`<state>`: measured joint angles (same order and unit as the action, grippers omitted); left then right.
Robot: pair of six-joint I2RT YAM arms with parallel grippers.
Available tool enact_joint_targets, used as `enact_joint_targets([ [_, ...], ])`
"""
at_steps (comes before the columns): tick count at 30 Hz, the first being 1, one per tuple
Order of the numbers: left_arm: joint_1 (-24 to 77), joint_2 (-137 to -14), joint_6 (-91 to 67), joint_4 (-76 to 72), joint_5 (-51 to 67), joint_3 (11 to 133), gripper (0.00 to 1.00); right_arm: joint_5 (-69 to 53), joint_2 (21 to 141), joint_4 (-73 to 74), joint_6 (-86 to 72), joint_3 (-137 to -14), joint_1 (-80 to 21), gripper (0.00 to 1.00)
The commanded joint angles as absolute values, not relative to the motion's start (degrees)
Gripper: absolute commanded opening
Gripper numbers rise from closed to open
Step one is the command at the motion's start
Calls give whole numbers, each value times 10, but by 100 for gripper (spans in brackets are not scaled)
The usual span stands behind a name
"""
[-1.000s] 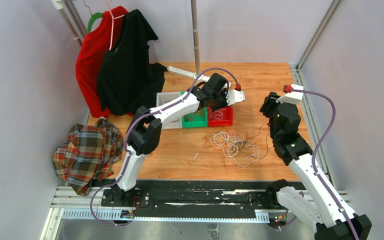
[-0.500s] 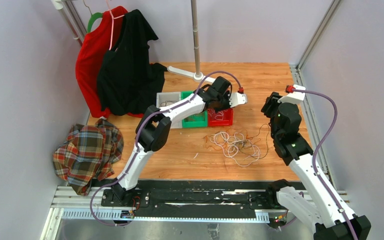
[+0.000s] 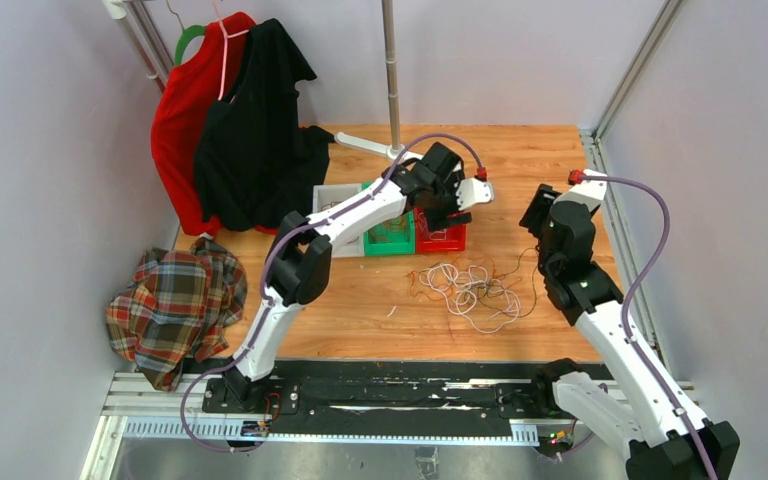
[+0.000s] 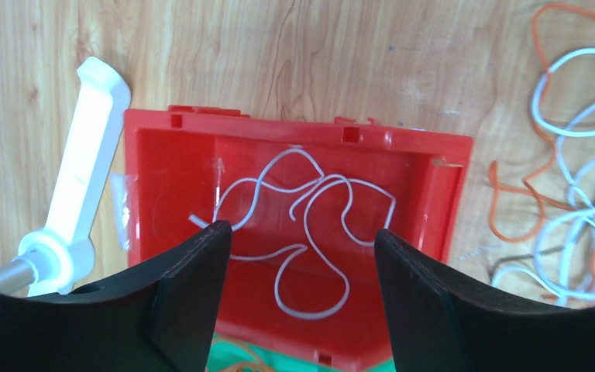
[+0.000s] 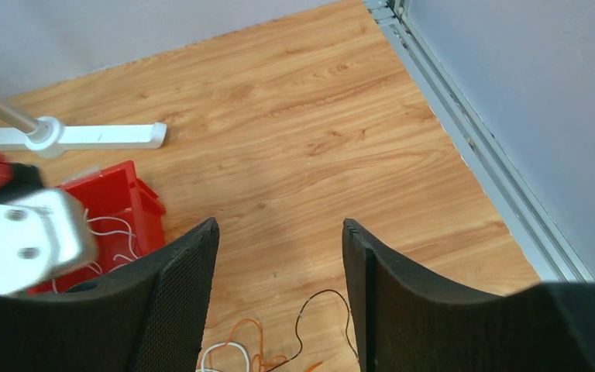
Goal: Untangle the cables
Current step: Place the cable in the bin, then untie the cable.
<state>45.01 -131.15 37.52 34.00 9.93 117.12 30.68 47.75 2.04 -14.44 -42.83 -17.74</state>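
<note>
White cables (image 4: 304, 201) lie loose in the red bin (image 4: 294, 132), apparently sorted by colour; the left gripper (image 4: 300, 232) hangs over them, jaws wide, empty; the right gripper (image 5: 279, 225), also spread and empty, hovers near the unsorted tangle (image 3: 470, 290) on the table (image 3: 520, 150).

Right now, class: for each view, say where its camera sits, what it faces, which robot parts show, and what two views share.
Top external: above and behind the arms, looking down on the wooden table; both show.
Left wrist: on the left gripper, looking down into the red plastic bin of white wires; black fingers show.
Right wrist: on the right gripper, facing the table's far right corner; fingers show.
Shared: both wrist views show that bin.
</note>
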Motion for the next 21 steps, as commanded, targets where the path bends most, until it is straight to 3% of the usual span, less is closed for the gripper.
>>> enact_joint_targets([
  [1, 437, -1233, 352, 394, 136, 1214, 73, 340, 496, 60, -155, -463, -166, 60],
  [3, 428, -1217, 332, 421, 153, 1238, 78, 348, 504, 76, -156, -470, -166, 62],
  [4, 423, -1209, 323, 433, 163, 1247, 85, 353, 506, 85, -158, -471, -166, 63],
  [10, 395, -1124, 269, 457, 211, 1226, 100, 360, 531, 120, -196, -452, -166, 69],
  [21, 380, -946, 227, 516, 233, 1038, 98, 377, 635, 104, -295, -389, -165, 66],
])
